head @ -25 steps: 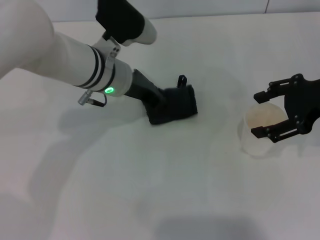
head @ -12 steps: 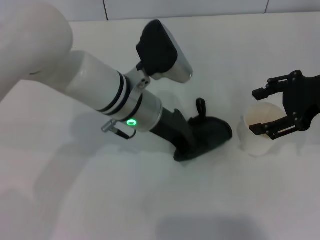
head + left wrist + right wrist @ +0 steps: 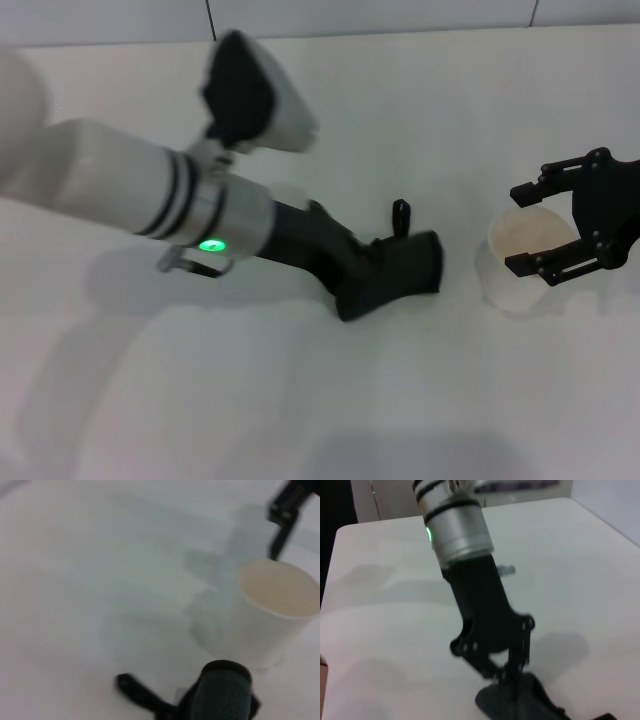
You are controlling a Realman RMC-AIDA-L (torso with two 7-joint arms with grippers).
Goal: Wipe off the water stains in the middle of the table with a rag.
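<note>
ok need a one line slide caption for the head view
Left hand holds the black rag over the white table beside a white cup, where the right hand waits.

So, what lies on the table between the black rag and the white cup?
Nothing: in the head view only a narrow strip of bare table separates the rag from the cup; no stain shows there.

Cup (image 3: 522, 270) blocks right of rag (image 3: 395, 275); table (image 3: 420, 120) open beyond.

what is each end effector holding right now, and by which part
Left end effector holds the rag over the table, gripping its near edge. Right end effector, open above the cup, holds nothing.
</note>
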